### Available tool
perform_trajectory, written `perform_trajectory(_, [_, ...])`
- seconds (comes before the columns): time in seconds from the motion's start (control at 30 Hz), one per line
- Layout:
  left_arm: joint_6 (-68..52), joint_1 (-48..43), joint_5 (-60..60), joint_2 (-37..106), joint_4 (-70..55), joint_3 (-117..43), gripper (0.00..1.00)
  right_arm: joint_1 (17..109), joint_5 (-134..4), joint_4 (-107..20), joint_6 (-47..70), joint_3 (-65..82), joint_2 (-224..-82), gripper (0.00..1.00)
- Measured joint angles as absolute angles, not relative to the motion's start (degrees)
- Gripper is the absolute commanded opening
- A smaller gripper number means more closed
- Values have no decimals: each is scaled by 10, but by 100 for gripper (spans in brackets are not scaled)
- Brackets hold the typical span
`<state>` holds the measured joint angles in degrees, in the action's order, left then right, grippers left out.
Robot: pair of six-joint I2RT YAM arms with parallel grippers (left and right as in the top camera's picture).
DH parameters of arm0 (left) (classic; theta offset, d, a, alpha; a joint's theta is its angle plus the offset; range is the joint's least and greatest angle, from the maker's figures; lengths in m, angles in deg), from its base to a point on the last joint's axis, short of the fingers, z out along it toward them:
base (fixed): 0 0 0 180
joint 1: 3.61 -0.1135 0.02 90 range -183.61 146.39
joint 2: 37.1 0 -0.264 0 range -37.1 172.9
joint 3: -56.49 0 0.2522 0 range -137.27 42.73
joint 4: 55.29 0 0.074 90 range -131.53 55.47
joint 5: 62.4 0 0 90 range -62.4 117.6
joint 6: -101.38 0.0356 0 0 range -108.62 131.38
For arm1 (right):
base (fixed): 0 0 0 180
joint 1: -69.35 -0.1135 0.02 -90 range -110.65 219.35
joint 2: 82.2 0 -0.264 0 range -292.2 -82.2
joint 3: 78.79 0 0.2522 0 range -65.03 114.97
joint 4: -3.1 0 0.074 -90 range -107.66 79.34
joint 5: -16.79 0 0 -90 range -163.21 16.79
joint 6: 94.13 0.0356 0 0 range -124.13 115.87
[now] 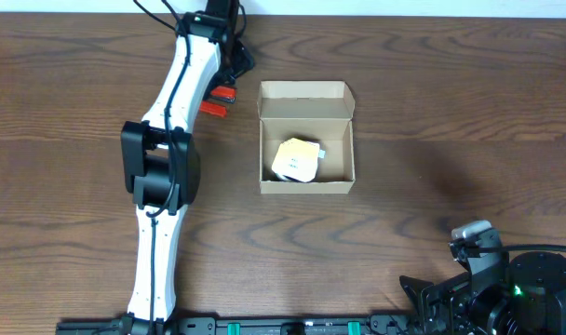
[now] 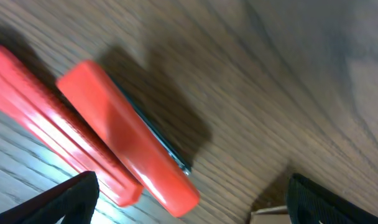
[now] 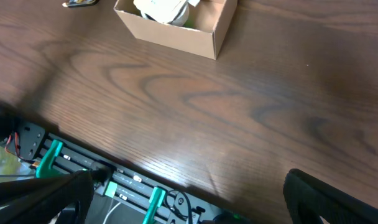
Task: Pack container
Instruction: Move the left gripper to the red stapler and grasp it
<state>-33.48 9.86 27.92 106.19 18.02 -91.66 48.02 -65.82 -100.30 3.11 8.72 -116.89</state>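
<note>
Both my grippers spread, empty: left gripper (image 2: 192, 190) above orange bars (image 1: 225, 93), overhead upper left; right gripper (image 3: 189, 193) lower right. Container (image 1: 306, 186) frame centre, flap (image 1: 306, 91) open, pale roll (image 1: 297, 160) inside. Likely light, thin-walled, crushable; I'd pinch side wall or flap edge

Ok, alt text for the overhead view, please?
An open tan cardboard box sits mid-table with a pale yellowish item inside. The left arm reaches across the table, its fingers near two red objects beside the box; the right arm rests at the near right corner.
</note>
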Motion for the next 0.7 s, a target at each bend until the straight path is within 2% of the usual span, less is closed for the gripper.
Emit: perform_trajectory(0.7, [-385,112,273,1095,171,-917,96,480,-658,-1003,31,87,-1169,99])
